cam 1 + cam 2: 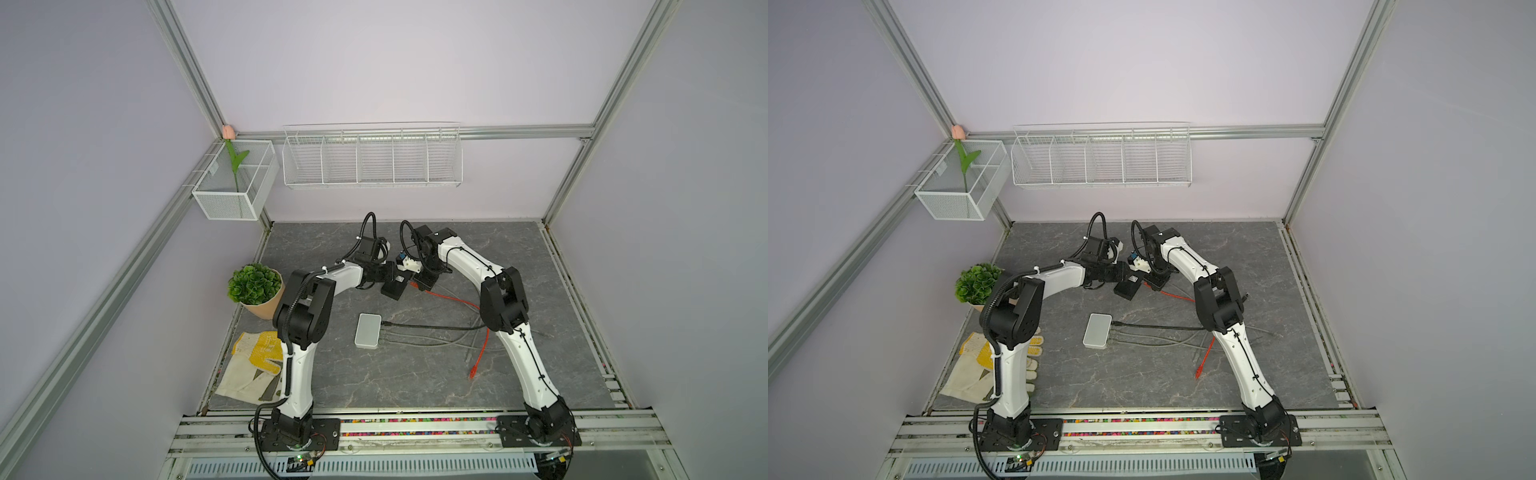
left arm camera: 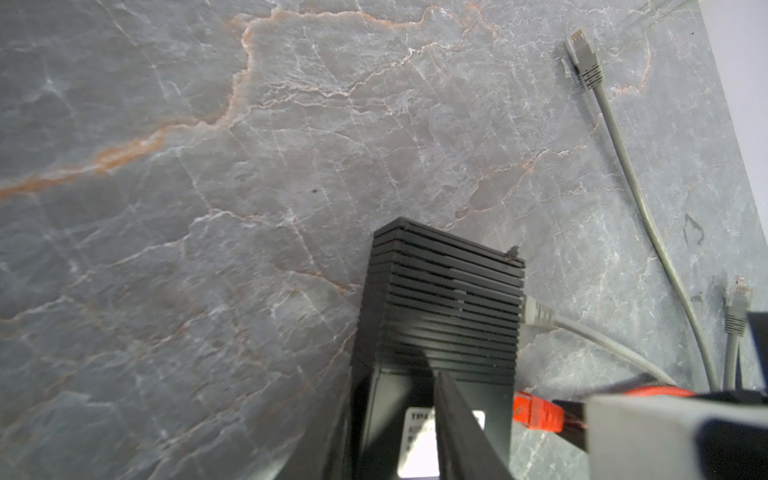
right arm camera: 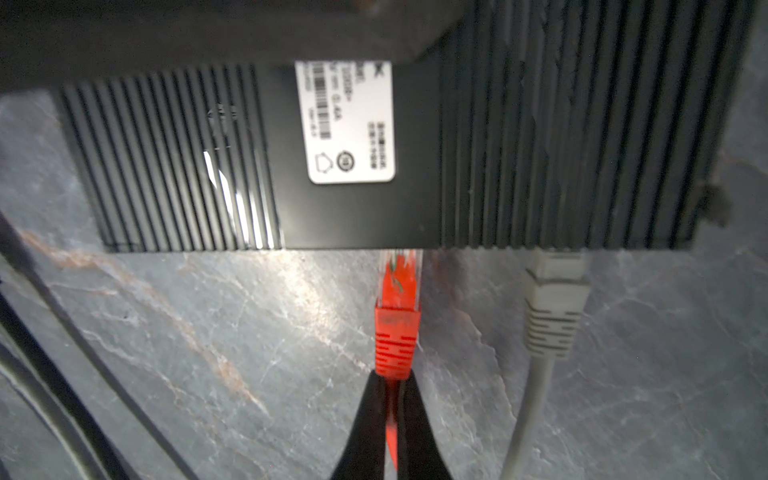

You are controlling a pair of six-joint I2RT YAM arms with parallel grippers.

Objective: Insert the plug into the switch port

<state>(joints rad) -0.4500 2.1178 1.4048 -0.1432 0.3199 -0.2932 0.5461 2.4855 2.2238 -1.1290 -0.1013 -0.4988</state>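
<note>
In both top views the 2 arms met just below the centre of the frame, over the grey marble table (image 1: 415,382). Their wrists and camera housings covered most of the black switch (image 1: 394,287), so only 1 corner and its label showed there.

The left gripper (image 1: 392,277) was clamped on the switch. The left wrist view showed 1 dark finger (image 2: 457,419) lying across the label face, while the other finger was cut off at the frame's edge and blurred.

The right gripper (image 3: 392,384) was pinched tight on the orange plug (image 3: 395,332), at the rear end of its boot where the cable leaves. The plug's clear tip met the switch's lower edge, below the white label. The port face itself was hidden beneath that edge, so it could not be told whether the tip had entered a port. Beside it, a grey plug (image 3: 555,303) sat in a neighbouring port, with its tip out of sight.

Blurred dark cables crossed 1 side of the right wrist view. The left wrist view showed 2 loose grey plugs (image 2: 584,58) lying apart on the table, 1 of them partly cut off by a dark blurred part. In a top view, a white box (image 1: 368,331) lay at the centre, well apart from the switch, with thin cables leading right. The right arm hid their far ends. The orange cable's free end (image 1: 473,370) lay at lower right.
</note>
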